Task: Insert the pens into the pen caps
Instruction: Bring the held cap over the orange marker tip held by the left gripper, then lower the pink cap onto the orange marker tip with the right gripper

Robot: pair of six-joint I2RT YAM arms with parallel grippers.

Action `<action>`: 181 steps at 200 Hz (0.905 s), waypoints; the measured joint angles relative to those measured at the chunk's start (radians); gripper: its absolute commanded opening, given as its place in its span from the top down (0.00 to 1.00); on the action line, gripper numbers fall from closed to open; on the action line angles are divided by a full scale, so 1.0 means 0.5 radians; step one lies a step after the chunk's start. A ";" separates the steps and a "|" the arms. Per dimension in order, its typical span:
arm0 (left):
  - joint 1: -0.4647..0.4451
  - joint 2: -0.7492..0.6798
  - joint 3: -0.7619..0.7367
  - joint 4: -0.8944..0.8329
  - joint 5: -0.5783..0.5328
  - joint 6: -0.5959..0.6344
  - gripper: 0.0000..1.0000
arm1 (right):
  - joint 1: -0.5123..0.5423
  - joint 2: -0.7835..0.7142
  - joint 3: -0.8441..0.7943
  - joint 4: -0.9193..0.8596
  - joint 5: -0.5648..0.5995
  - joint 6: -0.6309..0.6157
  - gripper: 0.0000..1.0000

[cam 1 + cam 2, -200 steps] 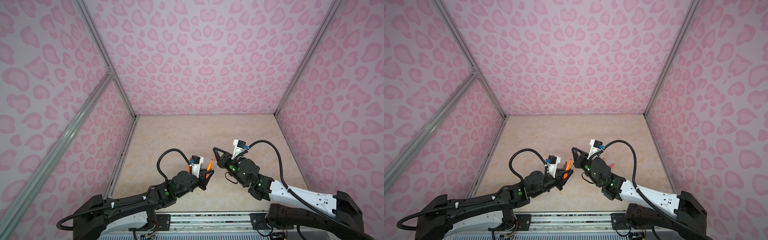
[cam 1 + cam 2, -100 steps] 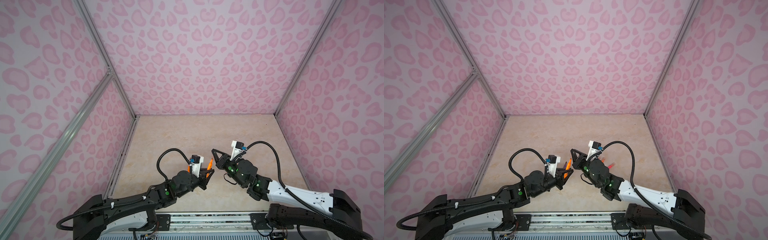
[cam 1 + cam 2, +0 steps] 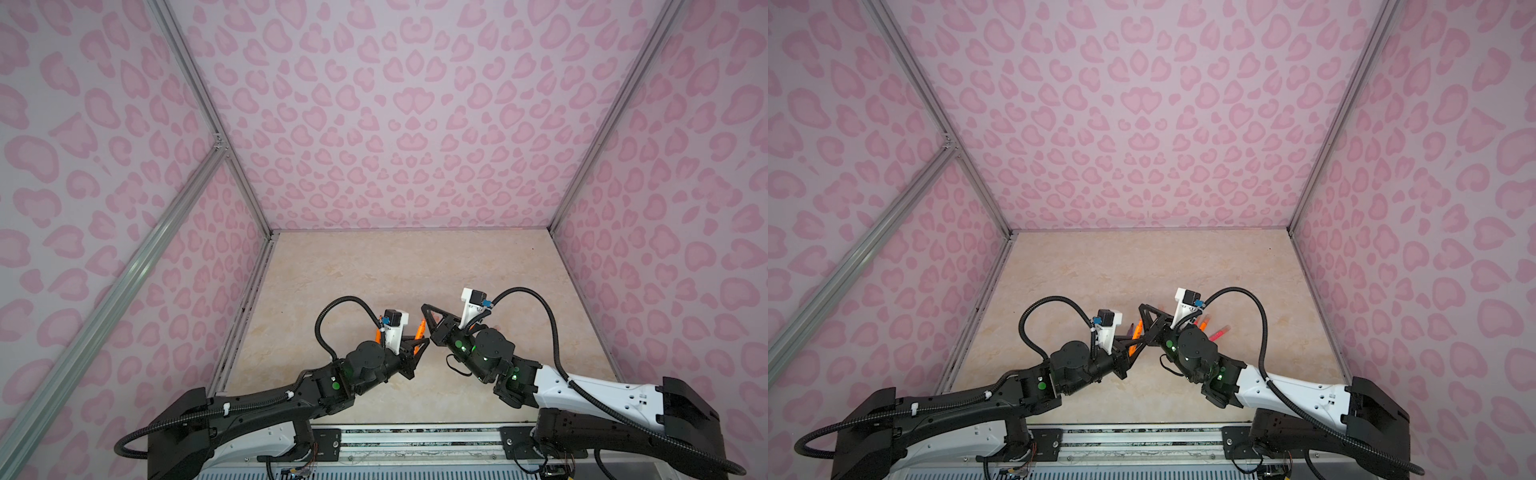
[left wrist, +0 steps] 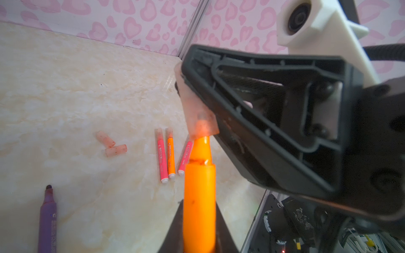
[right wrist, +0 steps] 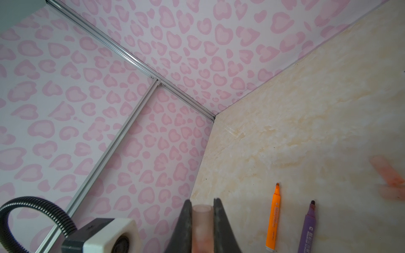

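**Top views:** left gripper (image 3: pixel 417 345) clamped on orange pen (image 3: pixel 420 330), whose axis runs 7 to 1 o'clock. Right gripper (image 3: pixel 425 309), also closed, meets the pen tip at 1 o'clock. Bare table (image 3: pixel 374 270) lies beyond.

**Left wrist:** pen tip sits just inside the pen cap (image 4: pixel 198 114). The cap is canted off the pen's axis and likely needs straightening.

**Right wrist:** cap pinched between the fingers, with the purple pen (image 5: pixel 308 227) lying nearby.

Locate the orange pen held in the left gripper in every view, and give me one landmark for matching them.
In a top view: orange pen, low centre, a short sliver.
In a top view: orange pen, low centre, slightly further left.
Left wrist: orange pen, bottom centre, large, tip inside the mouth of the cap.
Right wrist: not in it; the cap shows bottom centre.
Landmark: the marbled tabletop, seen in all four.
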 measured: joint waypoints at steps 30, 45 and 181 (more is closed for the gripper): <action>0.001 -0.013 0.002 -0.015 0.002 -0.016 0.97 | 0.025 0.022 -0.041 0.108 0.020 -0.002 0.96; 0.001 -0.018 0.003 -0.016 -0.002 -0.022 0.97 | 0.034 0.034 -0.045 0.146 0.034 -0.003 0.97; 0.053 -0.113 -0.005 -0.066 0.055 -0.102 0.97 | 0.137 0.156 -0.082 0.446 0.163 -0.075 0.97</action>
